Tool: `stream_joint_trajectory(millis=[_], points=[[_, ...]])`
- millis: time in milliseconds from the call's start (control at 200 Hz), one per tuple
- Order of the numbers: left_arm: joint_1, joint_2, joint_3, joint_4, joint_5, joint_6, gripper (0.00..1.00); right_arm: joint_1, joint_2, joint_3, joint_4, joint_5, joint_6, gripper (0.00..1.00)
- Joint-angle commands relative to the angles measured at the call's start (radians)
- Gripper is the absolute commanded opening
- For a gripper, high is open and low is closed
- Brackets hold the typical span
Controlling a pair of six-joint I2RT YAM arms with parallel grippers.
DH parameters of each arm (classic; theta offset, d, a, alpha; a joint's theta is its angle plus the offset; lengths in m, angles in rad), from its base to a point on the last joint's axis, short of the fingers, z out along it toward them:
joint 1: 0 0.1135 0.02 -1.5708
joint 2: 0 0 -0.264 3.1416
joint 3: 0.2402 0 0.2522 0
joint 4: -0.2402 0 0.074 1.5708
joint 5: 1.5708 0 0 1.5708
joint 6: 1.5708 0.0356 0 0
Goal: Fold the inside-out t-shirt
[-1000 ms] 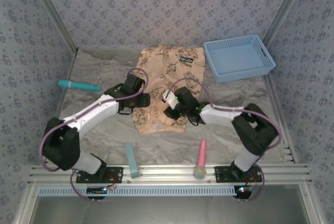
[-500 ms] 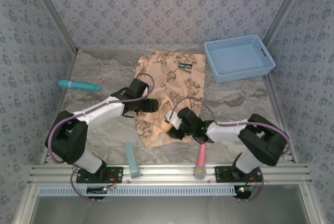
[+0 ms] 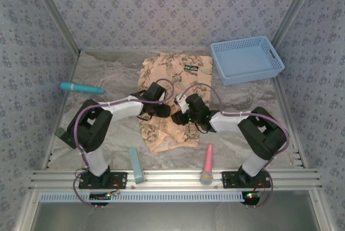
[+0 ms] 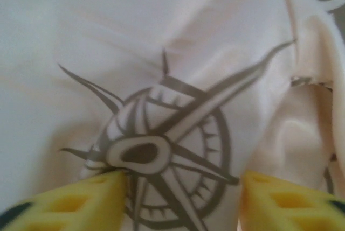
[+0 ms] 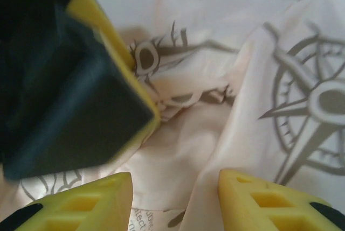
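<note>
Left gripper [image 4: 180, 188] and right gripper [image 5: 172, 198] had swung inward over the inside-out t-shirt [image 3: 173, 75]. Both gaped empty, probably to pinch a fold.

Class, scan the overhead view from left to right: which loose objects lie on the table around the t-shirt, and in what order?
teal stick → teal block → pink microphone → blue basket
</note>
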Motion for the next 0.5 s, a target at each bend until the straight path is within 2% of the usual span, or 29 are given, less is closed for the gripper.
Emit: stream_joint_trajectory(millis=[0, 30, 65, 100, 120, 195, 260, 320, 390, 440, 495], points=[[0.043, -0.023, -0.006, 0.03, 0.042, 0.033, 0.28, 0.038, 0.042, 0.041, 0.009, 0.147, 0.054, 0.45], [0.055, -0.034, -0.019, 0.043, 0.086, 0.036, 0.19, 0.037, 0.05, 0.036, 0.01, 0.176, 0.065, 0.39], [0.065, -0.047, -0.034, 0.057, 0.143, 0.042, 0.1, 0.036, 0.053, 0.024, 0.018, 0.199, 0.074, 0.29], [0.072, -0.059, -0.049, 0.069, 0.205, 0.048, 0.0, 0.036, 0.051, 0.011, 0.022, 0.222, 0.079, 0.25], [0.074, -0.067, -0.057, 0.073, 0.238, 0.051, 0.0, 0.036, 0.049, 0.005, 0.019, 0.232, 0.081, 0.24], [0.073, -0.101, -0.108, 0.106, 0.346, 0.047, 0.0, 0.033, 0.024, -0.016, 0.005, 0.226, 0.066, 0.08], [0.075, -0.137, -0.167, 0.158, 0.423, 0.02, 0.0, 0.025, -0.016, -0.047, -0.014, 0.223, 0.048, 0.0], [0.082, -0.169, -0.208, 0.184, 0.49, 0.006, 0.0, 0.006, -0.077, -0.083, -0.035, 0.217, 0.037, 0.0], [0.083, -0.197, -0.234, 0.182, 0.558, -0.006, 0.0, -0.014, -0.162, -0.131, -0.026, 0.139, -0.013, 0.01], [0.084, -0.212, -0.247, 0.184, 0.597, -0.024, 0.0, -0.012, -0.212, -0.131, -0.058, 0.054, -0.076, 0.1], [0.084, -0.227, -0.266, 0.203, 0.625, -0.045, 0.0, 0.013, -0.246, -0.119, -0.094, -0.019, -0.143, 0.27]])
